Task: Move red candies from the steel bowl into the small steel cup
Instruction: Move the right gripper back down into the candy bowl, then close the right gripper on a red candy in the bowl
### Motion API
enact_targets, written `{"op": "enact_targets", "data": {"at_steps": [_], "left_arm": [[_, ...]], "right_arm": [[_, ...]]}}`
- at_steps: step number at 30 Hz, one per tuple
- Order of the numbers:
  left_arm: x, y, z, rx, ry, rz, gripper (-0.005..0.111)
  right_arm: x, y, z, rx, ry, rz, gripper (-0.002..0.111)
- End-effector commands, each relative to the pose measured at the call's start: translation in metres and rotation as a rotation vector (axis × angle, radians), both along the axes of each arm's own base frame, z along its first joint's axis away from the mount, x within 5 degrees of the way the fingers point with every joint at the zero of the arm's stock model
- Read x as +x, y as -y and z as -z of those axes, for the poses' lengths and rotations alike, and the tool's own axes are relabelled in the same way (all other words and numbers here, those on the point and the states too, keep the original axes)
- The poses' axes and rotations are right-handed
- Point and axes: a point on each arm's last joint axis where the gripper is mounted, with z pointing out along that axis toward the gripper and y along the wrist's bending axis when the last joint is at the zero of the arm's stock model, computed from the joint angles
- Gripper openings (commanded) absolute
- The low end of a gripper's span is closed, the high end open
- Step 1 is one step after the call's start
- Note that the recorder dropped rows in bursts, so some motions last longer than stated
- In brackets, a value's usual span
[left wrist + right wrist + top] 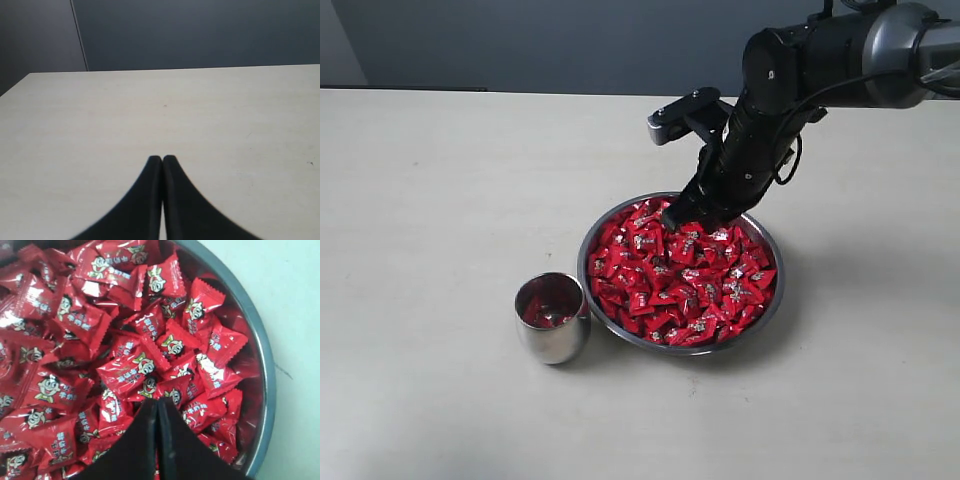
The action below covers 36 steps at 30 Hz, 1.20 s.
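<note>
The pale table [100, 115] lay flat under the left jaws and spread out far ahead of them. Past it stood a dark blue-grey wall [200, 30].

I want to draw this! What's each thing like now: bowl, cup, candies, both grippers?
Bowl: upright, heaped full.
Candies: wrapped, piled in the bowl.
Cup: upright, some red inside.
Left gripper: shut, over bare table.
Right gripper: shut, down at the candies.
</note>
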Motion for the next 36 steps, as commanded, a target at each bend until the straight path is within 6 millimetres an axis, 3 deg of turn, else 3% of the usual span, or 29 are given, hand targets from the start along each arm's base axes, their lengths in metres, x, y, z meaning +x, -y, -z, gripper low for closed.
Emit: {"op": "enact_targets", "data": {"at_steps": [1,10,16,18,25,36], "left_arm": [[0.0,0.0,0.001,-0.001,0.003,-0.007,0.0],[0.0,0.0,0.001,-0.001,0.003,-0.007,0.0],[0.0,0.0,0.001,-0.001,0.003,-0.007,0.0],[0.0,0.0,0.001,-0.001,0.003,-0.007,0.0],[0.0,0.0,0.001,-0.001,0.003,-0.007,0.0],[0.0,0.0,0.001,-0.001,0.003,-0.007,0.0]], "right_arm": [[0.001,0.001,-0.002,-0.001,0.001,0.001,-0.001],[-0.001,0.004,0.003,-0.041,-0.036,-0.009,0.001],[-0.001,0.004,0.018,-0.072,-0.085,-0.005,0.037],[0.0,0.002,0.019,-0.06,-0.078,0.008,0.044],[0.003,0.001,0.018,-0.045,-0.043,0.013,0.031],[0.006,0.0,0.018,-0.028,-0.015,0.016,0.031]]}}
